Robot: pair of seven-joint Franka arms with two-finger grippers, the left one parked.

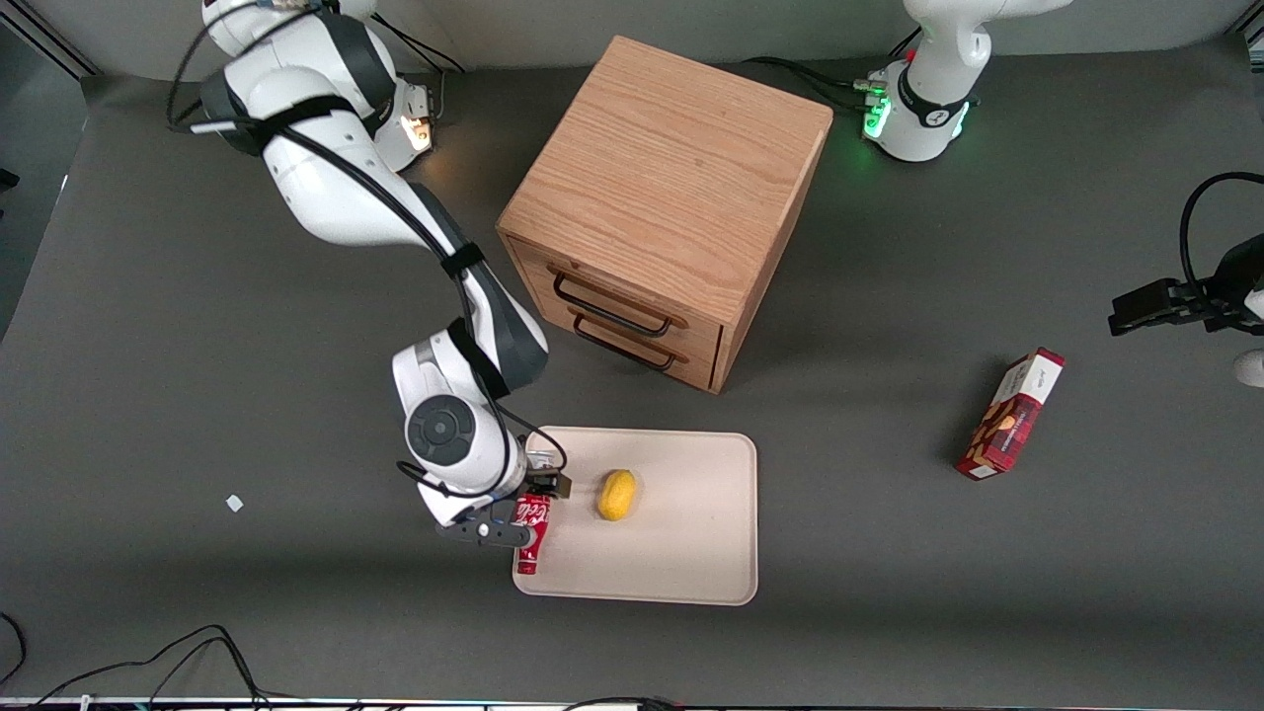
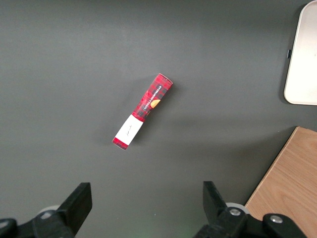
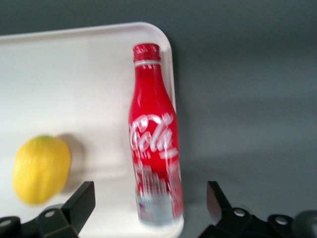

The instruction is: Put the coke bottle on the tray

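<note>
The coke bottle [image 1: 531,533] lies on its side on the cream tray [image 1: 681,558], along the tray's rim toward the working arm's end, its red cap pointing toward the front camera. In the right wrist view the bottle [image 3: 152,144] lies along the tray's edge [image 3: 74,69], its silvery base between my fingers. My gripper [image 1: 525,510] hovers over the bottle's base end. It also shows in the right wrist view [image 3: 148,201], open, with both black fingers [image 3: 79,203] well clear of the bottle.
A yellow lemon [image 1: 617,494] lies on the tray beside the bottle. The wooden drawer cabinet [image 1: 671,197] stands farther from the front camera than the tray. A red snack box [image 1: 1010,413] lies toward the parked arm's end of the table.
</note>
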